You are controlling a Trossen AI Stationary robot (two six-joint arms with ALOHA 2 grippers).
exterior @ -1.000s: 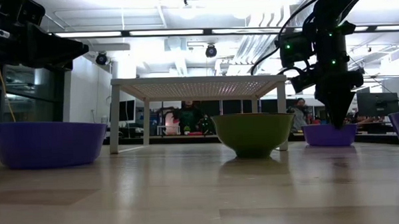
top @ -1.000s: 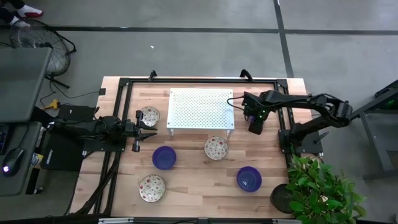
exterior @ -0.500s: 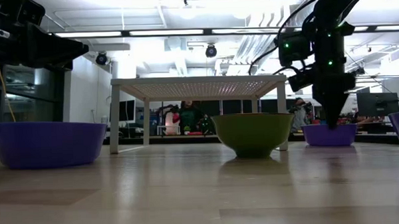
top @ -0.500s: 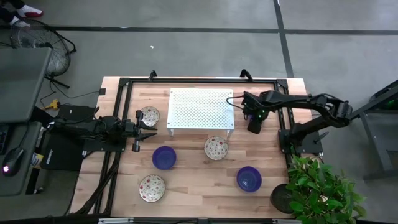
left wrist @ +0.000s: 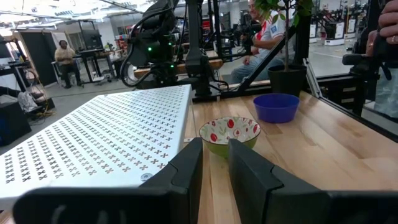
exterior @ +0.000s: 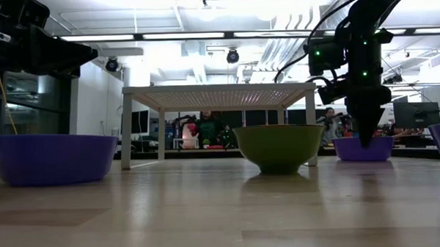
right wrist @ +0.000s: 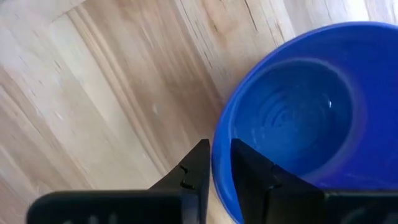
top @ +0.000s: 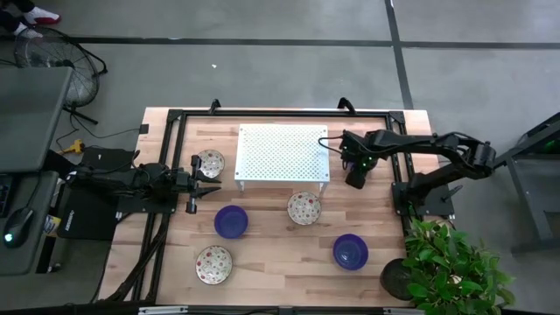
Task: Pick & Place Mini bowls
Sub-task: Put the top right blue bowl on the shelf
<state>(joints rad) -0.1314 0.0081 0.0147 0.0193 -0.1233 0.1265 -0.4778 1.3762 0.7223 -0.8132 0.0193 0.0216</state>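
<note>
— Where is the right gripper (right wrist: 219, 163)?

— Lowered beside the right end of the white rack (top: 282, 153), right over a blue bowl (right wrist: 298, 118). In its wrist view the two dark fingers (right wrist: 194, 168) stand nearly pressed together, only a thin gap left, and they straddle the bowl's rim — one finger outside the wall, one inside. I think they are pinching the rim, though the contact itself is hard to make out.

— Does that bowl show from above?

— No, the arm hides it in the high view. In the low view it sits on the table (top: 280, 262) directly under the gripper (exterior: 365, 129).

— And the other mini bowls?

— A speckled bowl (top: 304, 207) lies just in front of the rack, toward the left of that gripper. A second blue bowl (top: 350, 251) is nearer the table's front edge, a third blue bowl (top: 231, 221) lies close ahead of the left gripper (top: 208, 181). One speckled bowl (top: 210, 163) is just beside the left gripper, another (top: 213, 263) well in front of it.

— The left gripper's state?

— Fingers close together, narrow slot between them, holding nothing; it waits at the table's left side.

— Any writing?

— None legible.
</note>
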